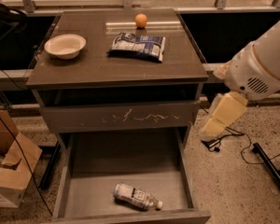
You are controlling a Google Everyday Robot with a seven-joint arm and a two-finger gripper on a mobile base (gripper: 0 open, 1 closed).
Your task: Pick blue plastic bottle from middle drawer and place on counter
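Note:
The blue plastic bottle (136, 196) lies on its side on the floor of the open middle drawer (126, 164), near the front wall, white cap pointing right. The counter (98, 66) is the dark top of the cabinet above it. My arm comes in from the right edge. The gripper (210, 130) hangs just right of the cabinet, level with the scratched drawer front, well above and to the right of the bottle. It holds nothing that I can see.
On the counter stand a white bowl (65, 45), a blue-and-white snack bag (137, 45) and an orange ball (141, 20). The drawer with a scratched front (121, 118) is shut above the open one. A cardboard box (9, 171) sits left; cables (233, 139) lie right.

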